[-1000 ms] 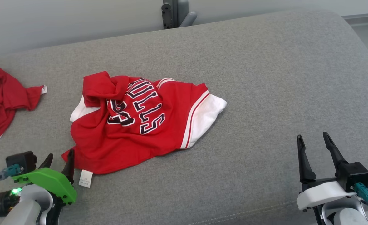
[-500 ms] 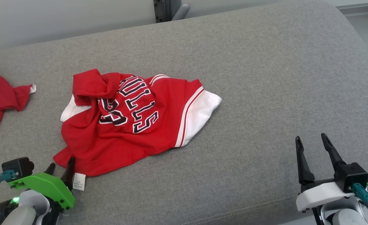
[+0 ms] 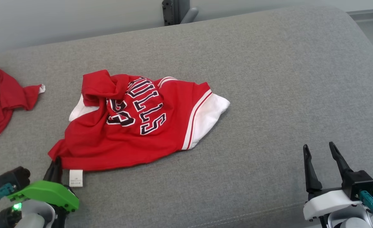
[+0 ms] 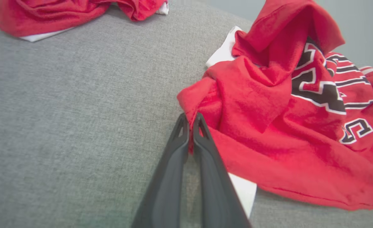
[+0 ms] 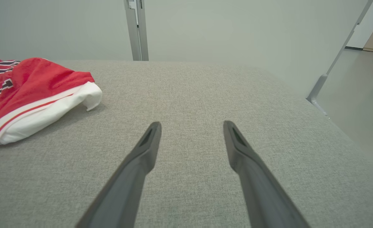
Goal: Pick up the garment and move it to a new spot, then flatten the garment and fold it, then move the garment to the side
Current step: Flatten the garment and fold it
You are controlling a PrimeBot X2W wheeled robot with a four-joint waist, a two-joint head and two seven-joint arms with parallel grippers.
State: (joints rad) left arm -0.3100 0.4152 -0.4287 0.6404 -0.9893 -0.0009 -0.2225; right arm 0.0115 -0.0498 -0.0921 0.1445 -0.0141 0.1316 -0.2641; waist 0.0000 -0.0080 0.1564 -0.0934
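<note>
We see our left gripper (image 4: 190,122) pinched shut on the near corner of the red jersey (image 3: 161,133) (crumpled, its lettering showing), which lies left of middle on the grey cushion (image 3: 268,79), while our right gripper (image 5: 191,126) hangs with fingers spread, well apart from it.

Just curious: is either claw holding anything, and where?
The left claw pinches the red jersey by its corner nearest the robot; the right claw holds nothing.
</note>
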